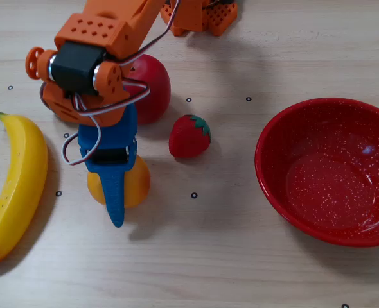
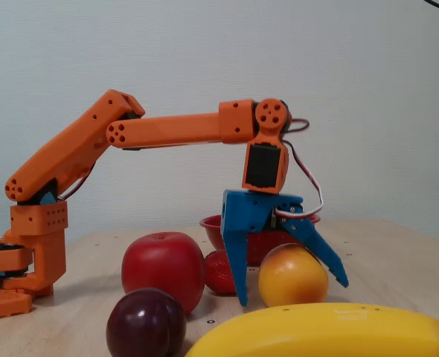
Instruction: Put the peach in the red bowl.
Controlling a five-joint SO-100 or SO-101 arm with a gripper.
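The peach (image 1: pixel 138 183) is a yellow-orange fruit resting on the table; in the fixed view (image 2: pixel 292 275) it sits between the blue fingers. My gripper (image 1: pixel 115 189) points down over it, open, with one finger on each side of the peach (image 2: pixel 292 291). One fingertip (image 2: pixel 243 297) reaches the table on the arm side; the other (image 2: pixel 340 277) slopes over the far side. The red bowl (image 1: pixel 273 138) with white speckles stands empty at the right of the overhead view, well apart from the peach; its rim and part of its side show behind the gripper in the fixed view.
A red apple (image 1: pixel 154 86) and a strawberry (image 1: pixel 189 136) lie between the peach and the arm's base. A banana (image 1: pixel 16 186) lies along the left edge. A dark purple plum (image 2: pixel 145 323) sits near the apple in the fixed view.
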